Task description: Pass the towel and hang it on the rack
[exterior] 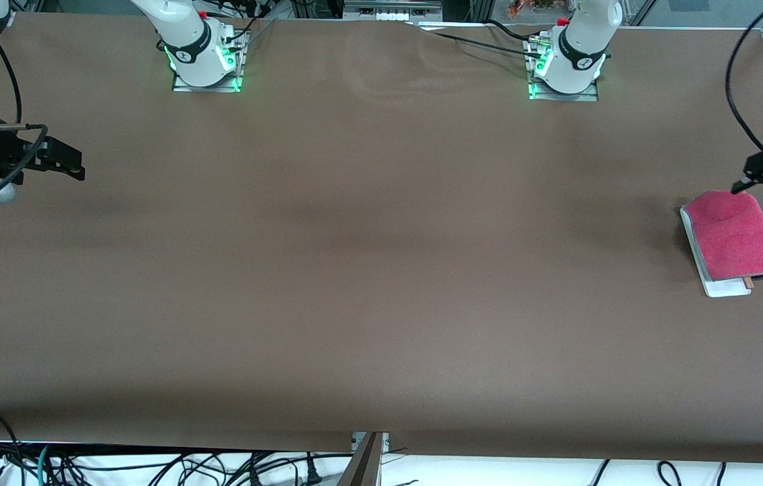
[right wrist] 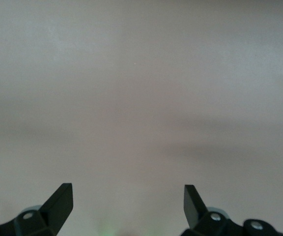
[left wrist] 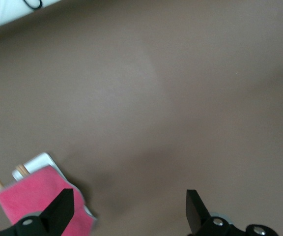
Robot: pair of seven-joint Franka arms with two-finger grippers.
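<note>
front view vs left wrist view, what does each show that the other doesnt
Only the front view shows both arm bases, the right gripper open over the brown table at the right arm's end, and the whole pink-red fuzzy towel draped over the white-based rack at the left arm's end.

Only the left wrist view shows the left gripper from close up, its fingers wide open with nothing between them.

Both show the towel, the rack's two wooden rod ends poking out from under it, the bare table, and the left gripper beside the towel.
</note>
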